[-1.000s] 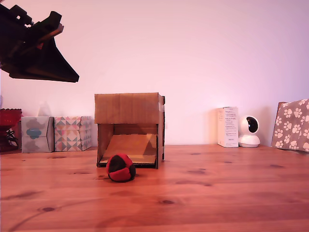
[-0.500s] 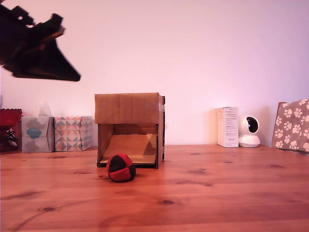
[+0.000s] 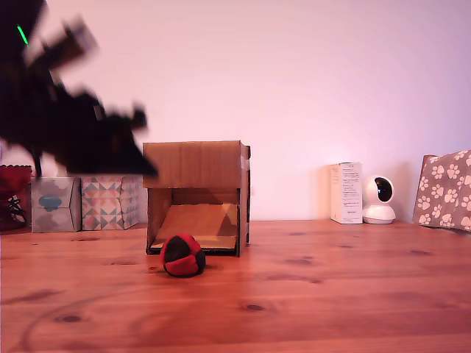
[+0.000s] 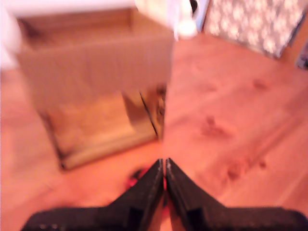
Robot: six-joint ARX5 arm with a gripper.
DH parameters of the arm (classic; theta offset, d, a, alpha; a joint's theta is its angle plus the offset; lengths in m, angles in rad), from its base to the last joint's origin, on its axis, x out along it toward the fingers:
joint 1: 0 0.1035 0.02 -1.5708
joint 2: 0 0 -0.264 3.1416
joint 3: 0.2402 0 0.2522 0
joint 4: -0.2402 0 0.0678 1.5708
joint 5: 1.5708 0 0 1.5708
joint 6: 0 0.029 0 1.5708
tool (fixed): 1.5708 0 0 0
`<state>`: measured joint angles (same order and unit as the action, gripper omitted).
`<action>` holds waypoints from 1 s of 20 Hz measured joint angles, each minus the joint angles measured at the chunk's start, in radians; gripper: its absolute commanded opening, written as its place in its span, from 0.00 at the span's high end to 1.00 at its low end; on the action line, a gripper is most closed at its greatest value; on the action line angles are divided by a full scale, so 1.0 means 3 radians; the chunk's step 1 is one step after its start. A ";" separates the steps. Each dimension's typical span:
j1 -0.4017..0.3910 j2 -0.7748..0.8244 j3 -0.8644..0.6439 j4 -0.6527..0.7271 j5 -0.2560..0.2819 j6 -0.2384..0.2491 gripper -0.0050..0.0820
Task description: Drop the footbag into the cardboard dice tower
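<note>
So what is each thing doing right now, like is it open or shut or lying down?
Red-and-black stitched footbag: lying on the wooden table, outside the box.
Brown cardboard dice tower: upright, front opening empty.
Black gripper: shut, holding nothing, blurred.
White upright carton: standing.

A plain pale wall (image 3: 309,81) stands behind a knotty wooden table (image 3: 331,294). The light is soft with a pinkish cast, shadows faint.
</note>
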<state>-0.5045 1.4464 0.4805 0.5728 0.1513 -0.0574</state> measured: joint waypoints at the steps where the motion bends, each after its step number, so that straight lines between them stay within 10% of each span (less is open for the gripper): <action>1: 0.0000 0.0120 0.0008 0.0004 0.0014 -0.0001 0.97; 3: 0.0000 0.0355 0.0071 0.0000 0.0015 -0.0003 0.85; 6: -0.0019 0.0537 0.0253 -0.0001 0.0027 -0.0004 0.04; 20: -0.0047 0.1180 0.1061 -0.0510 -0.0065 0.0116 0.07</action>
<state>-0.5186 1.8004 0.7986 0.4198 0.1318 -0.0227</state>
